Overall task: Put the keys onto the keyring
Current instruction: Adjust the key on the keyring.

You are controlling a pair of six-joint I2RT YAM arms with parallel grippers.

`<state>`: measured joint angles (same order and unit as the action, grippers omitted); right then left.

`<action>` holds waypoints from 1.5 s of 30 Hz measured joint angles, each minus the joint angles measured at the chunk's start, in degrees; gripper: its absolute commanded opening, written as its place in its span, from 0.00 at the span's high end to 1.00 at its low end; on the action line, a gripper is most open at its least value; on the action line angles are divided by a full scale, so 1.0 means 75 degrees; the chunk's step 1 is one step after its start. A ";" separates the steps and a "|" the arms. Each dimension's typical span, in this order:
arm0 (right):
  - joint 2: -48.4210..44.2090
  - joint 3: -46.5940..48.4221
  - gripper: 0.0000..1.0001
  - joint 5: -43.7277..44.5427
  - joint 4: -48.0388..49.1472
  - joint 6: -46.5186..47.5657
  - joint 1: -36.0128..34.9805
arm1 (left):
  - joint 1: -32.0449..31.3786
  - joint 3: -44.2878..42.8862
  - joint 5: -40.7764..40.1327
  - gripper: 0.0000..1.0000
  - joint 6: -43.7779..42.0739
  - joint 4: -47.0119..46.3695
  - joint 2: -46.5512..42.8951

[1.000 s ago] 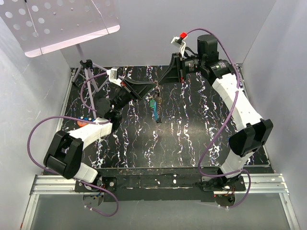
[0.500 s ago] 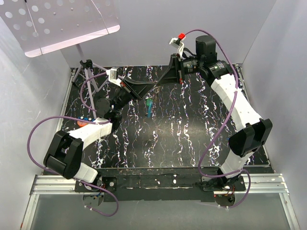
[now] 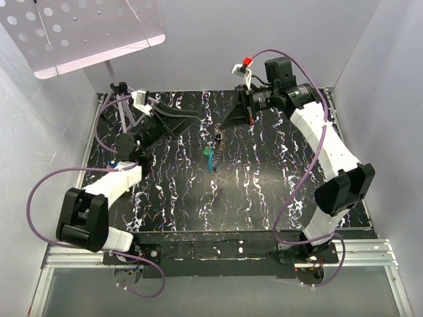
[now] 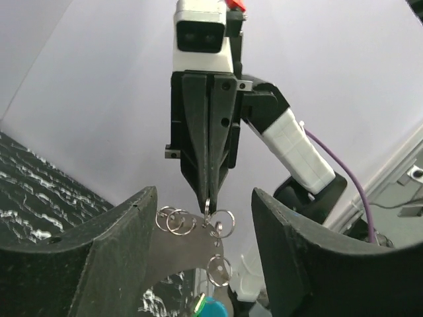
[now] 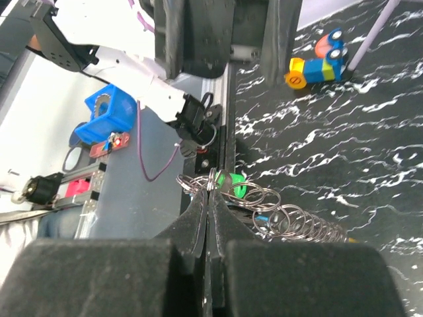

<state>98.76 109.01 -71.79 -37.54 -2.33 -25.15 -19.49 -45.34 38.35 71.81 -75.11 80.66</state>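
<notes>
My left gripper [image 3: 186, 124] has let go, spread and drawn back. The right gripper [image 4: 209, 199] alone pinches the keyring [image 4: 223, 223], keys [image 3: 211, 156] dangling. Handover apparently done; threading unclear.

The keyring [image 4: 224, 223], a cluster of thin silvery wire loops linked together, hung pinched between the closed tips of the right tool [image 4: 208, 202], and the keys [image 3: 211, 157], with teal-green and blue plastic heads, dangled from the loops just below that tool.
</notes>
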 measured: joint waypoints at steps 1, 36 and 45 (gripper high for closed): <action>0.0020 0.0029 0.99 -0.0026 -0.0414 0.0289 0.0000 | 0.0192 -0.0003 0.0268 0.38 0.0058 0.0082 -0.0108; 0.1306 0.0997 0.99 -0.0160 -0.5205 0.4572 -0.0551 | -0.0385 -0.3142 0.4855 0.65 -0.3471 0.8717 0.0443; 0.1355 0.1064 0.99 -0.0032 -0.5208 0.4572 -0.0551 | -0.0493 -0.3631 0.4797 0.72 -0.4736 1.0622 0.0734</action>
<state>108.92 116.99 -72.03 -76.60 31.97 -29.28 -23.18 -72.58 74.32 36.29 4.56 86.17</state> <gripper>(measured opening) 0.023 0.308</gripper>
